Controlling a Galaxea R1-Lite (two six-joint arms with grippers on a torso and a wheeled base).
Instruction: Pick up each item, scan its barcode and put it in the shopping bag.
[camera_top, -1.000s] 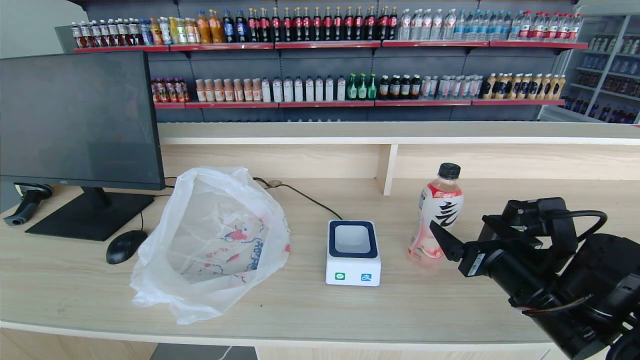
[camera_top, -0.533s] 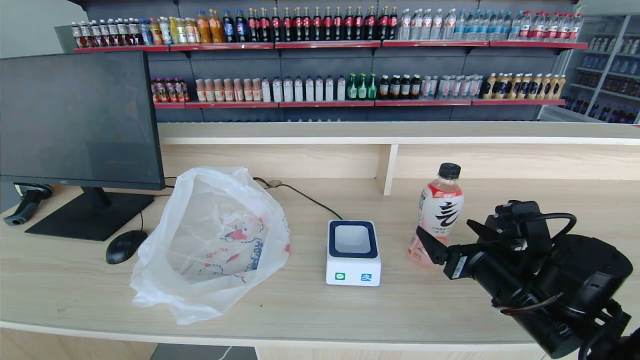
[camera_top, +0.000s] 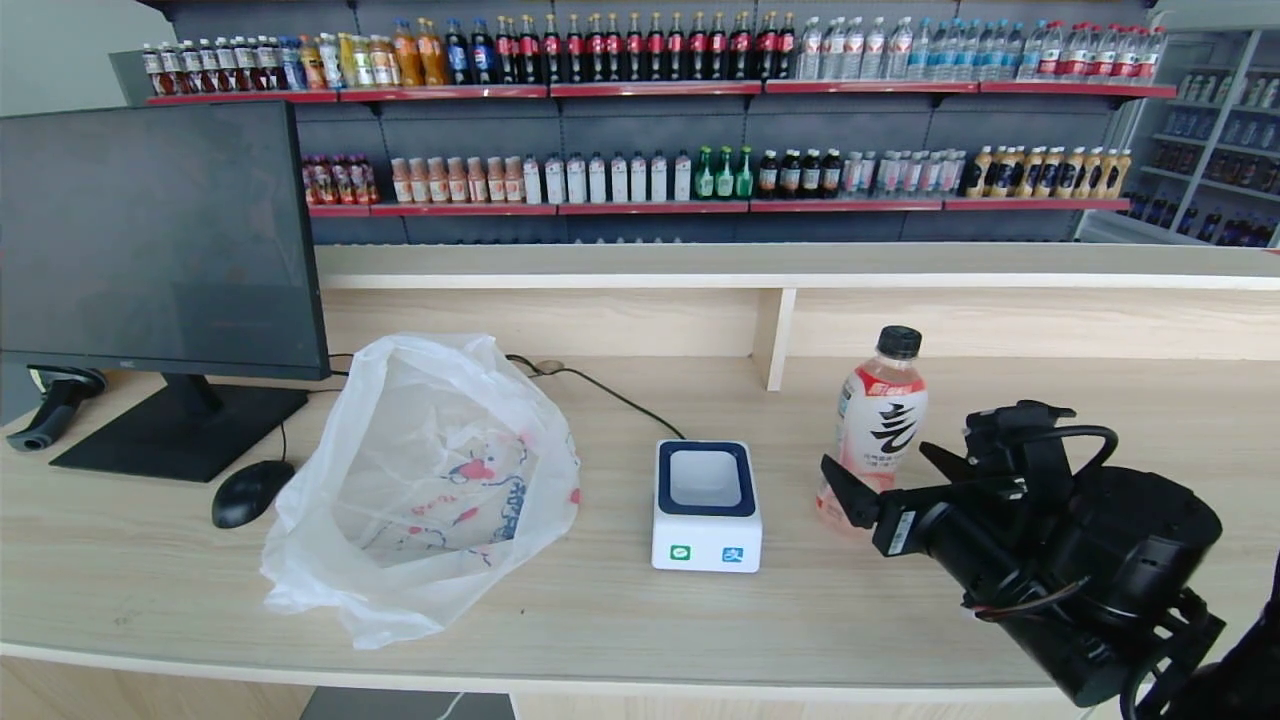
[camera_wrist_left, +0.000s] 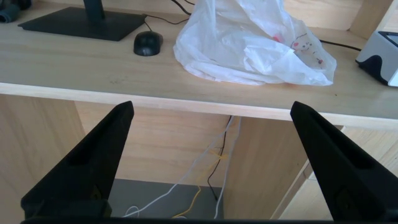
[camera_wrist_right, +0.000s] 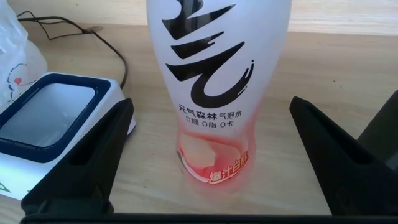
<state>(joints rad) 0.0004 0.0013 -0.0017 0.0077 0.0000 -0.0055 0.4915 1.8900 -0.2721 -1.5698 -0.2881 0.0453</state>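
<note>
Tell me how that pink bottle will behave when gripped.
The bottle is tall and narrow, so a sideways nudge from the open right gripper may tip it. Its smooth plastic probably feels slippery.

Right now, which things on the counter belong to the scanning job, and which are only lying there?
For the job: pink drink bottle, white scanner, shopping bag.
Just lying about: monitor, mouse, shelf drinks behind the counter.
</note>
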